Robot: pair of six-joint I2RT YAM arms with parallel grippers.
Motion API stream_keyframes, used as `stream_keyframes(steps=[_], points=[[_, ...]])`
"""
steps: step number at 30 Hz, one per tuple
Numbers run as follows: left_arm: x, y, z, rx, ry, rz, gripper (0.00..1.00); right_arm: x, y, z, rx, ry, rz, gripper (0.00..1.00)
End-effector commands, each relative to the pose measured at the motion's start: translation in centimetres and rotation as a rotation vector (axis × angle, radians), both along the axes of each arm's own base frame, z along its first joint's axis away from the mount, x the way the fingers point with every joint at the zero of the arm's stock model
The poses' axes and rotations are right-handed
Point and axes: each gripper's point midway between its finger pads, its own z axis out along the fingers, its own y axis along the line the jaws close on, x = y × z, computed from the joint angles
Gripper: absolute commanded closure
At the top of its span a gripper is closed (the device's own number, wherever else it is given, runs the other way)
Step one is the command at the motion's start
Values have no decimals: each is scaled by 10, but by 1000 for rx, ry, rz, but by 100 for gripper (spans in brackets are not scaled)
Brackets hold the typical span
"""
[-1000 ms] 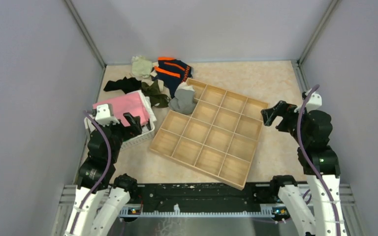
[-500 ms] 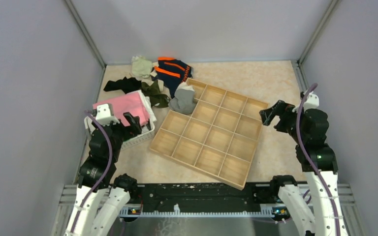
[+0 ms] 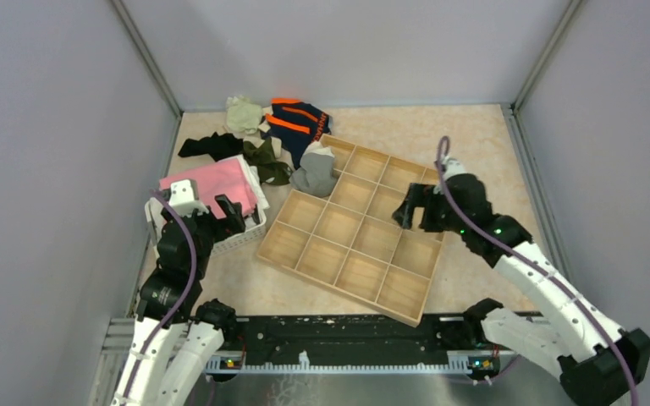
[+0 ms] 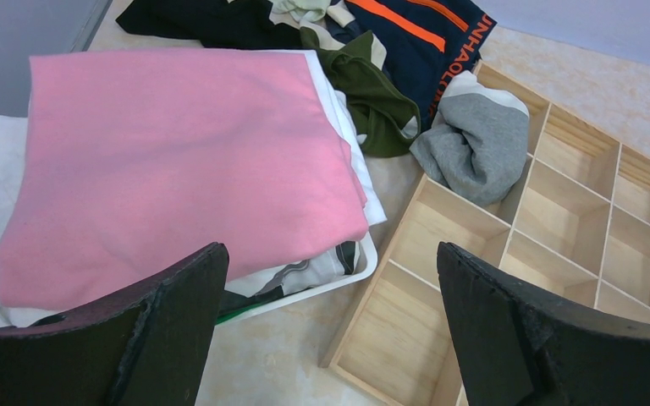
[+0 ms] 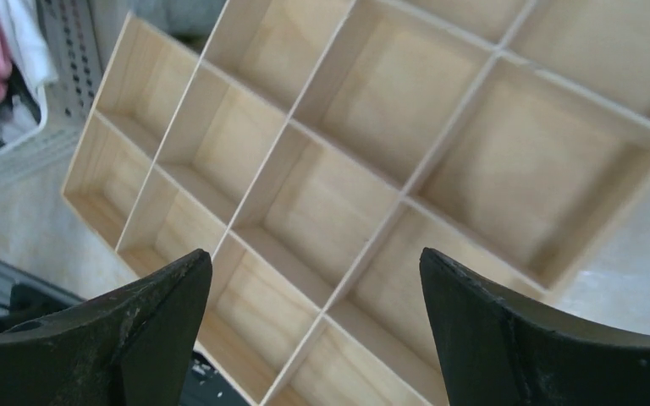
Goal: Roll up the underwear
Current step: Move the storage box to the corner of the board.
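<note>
Moved: black right claw (image 3: pixel 406 208) now over the pale wooden box tray (image 3: pixel 338 286) | Claws: it and black left claw (image 3: pixel 230 210) spread wide, holding nothing | Job: soft underwear heap (image 3: pixel 296 127) untouched.

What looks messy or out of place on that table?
The grey underwear hangs crumpled over the far-left corner of the wooden tray, partly in a compartment, partly outside. The tray itself sits skewed to the table edges. The other underwear lies in a loose heap behind it.

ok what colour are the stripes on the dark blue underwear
Orange; the dark blue underwear shows best in the left wrist view.
</note>
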Motion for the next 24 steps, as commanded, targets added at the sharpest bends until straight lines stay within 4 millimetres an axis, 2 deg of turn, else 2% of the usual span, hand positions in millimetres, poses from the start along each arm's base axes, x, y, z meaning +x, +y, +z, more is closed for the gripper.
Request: stream_keyframes(steps=[1, 5, 9, 13, 17, 24], points=[[6, -1, 3, -8, -12, 5, 1, 3, 51, -17, -19, 2, 7, 10], [6, -2, 3, -10, -11, -3, 1, -4, 94, -45, -39, 42, 59, 10], [7, -5, 2, -9, -7, -16, 1, -4, 120, -72, -57, 89, 92, 10], [7, -5, 1, -9, -1, -19, 1, 2, 140, -87, -67, 102, 112, 11], [7, -6, 1, -8, -1, -22, 1, 16, 150, -98, -109, 104, 96, 11], [9, -7, -1, -6, 7, -28, 1, 44, 139, -124, -257, 100, -28, 11]])
